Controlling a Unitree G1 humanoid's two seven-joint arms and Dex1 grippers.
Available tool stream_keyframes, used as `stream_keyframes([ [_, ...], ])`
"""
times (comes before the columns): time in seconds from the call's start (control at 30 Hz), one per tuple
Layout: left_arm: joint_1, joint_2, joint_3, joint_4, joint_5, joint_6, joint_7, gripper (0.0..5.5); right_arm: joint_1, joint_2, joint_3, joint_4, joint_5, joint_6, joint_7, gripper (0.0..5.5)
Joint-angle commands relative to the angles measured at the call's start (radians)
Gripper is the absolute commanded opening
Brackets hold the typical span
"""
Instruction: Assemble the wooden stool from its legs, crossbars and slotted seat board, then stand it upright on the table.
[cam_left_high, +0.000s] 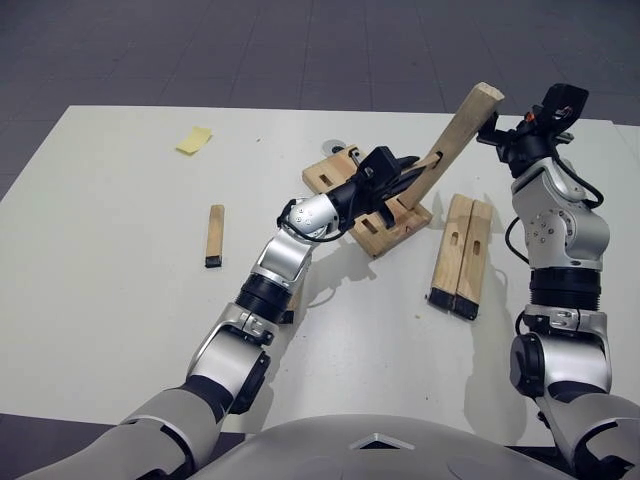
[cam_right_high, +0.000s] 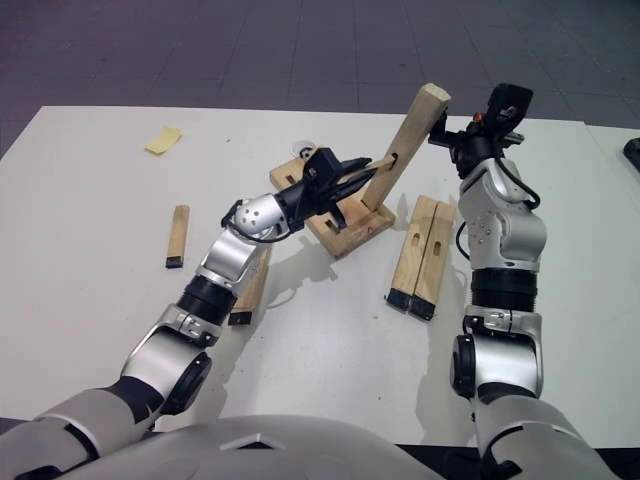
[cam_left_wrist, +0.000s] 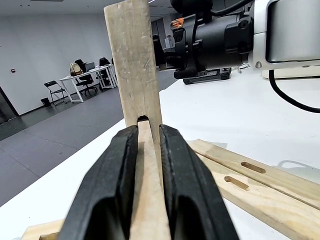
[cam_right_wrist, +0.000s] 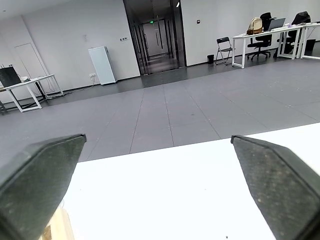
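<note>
Left wrist view showed the left gripper (cam_left_wrist: 146, 131) clamped on a crossbar (cam_left_wrist: 146, 200), probably light, stiff, best held mid-length, entering the tilted leg (cam_left_wrist: 132, 60) on the seat board (cam_left_high: 395, 235) near the far edge of the table (cam_left_high: 120, 300); right gripper (cam_right_wrist: 159, 140) gaped apart.

On the desk (cam_left_high: 120, 330), a tilted leg (cam_left_high: 462, 128) stands in the seat board (cam_left_high: 400, 228). Two more legs (cam_left_high: 450, 255) lie to its right, a loose crossbar (cam_left_high: 215, 236) to its left.

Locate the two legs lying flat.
In the head views the two legs lie side by side at the robot's right, just right of the seat board.
</note>
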Motion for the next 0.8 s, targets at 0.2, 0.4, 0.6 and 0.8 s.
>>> stream_keyframes([
  [0.2,0.021,-0.01,-0.019,-0.007,0.009,0.072,-0.013,0.57,0.034,0.013,-0.018,-0.027,-0.077,0.012,0.045,5.4],
  [0.4,0.016,-0.014,-0.009,-0.008,0.007,0.09,-0.003,1.54,0.051,0.02,-0.034,-0.034,-0.108,0.015,0.068,5.4],
  [0.6,0.007,-0.025,0.011,-0.012,0.0,0.093,0.012,2.6,0.077,0.026,-0.039,-0.049,-0.119,0.03,0.082,5.4],
  [0.8,-0.009,-0.027,0.042,-0.043,-0.01,0.1,0.028,3.57,0.083,0.029,-0.044,-0.049,-0.128,0.039,0.096,5.4],
])
